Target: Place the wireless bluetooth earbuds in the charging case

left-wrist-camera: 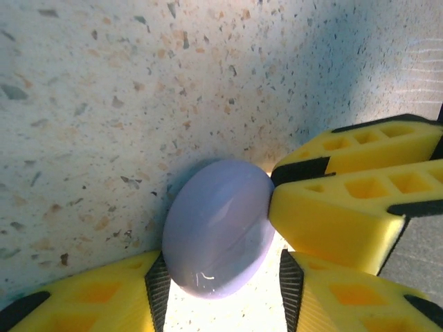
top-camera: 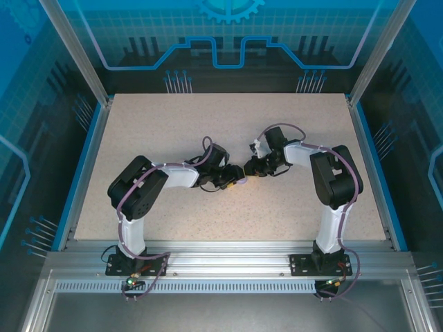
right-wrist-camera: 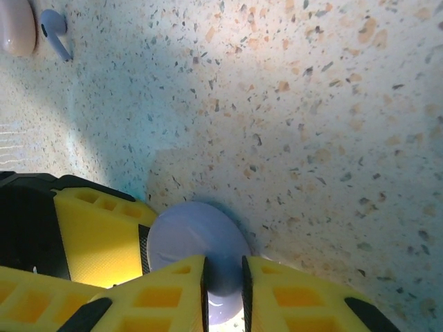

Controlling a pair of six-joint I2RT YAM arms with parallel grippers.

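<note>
Item one: the round lilac plastic charging case (left-wrist-camera: 218, 228) stands tilted on its edge just above the speckled beige tabletop (top-camera: 173, 124), near the table's middle. A faint seam runs across its shell. The lid is shut.

The left gripper (left-wrist-camera: 221, 277) brackets this case. Its yellow ribbed fingers (left-wrist-camera: 104, 301) are spread to the case's width, with the black pads on either side of it, not yet clamped on it.

The right gripper (right-wrist-camera: 223, 270) meets the case from the opposite side. Its yellow fingers (right-wrist-camera: 304, 297) are drawn almost together, leaving only a narrow slot, and they pinch the case's rim between them. In the left wrist view their tips touch the case's right edge.

Item two: one small stemmed lilac earbud (right-wrist-camera: 55, 31) lies loose on the tabletop, well apart from the lilac case, toward the upper left corner of the right wrist view. A rounded pale pink plastic case (right-wrist-camera: 14, 28) lies just beside the earbud and apart from it, cut off by the frame edge.

Both arms reach inward from their bases, and the grippers meet at the lilac case.
</note>
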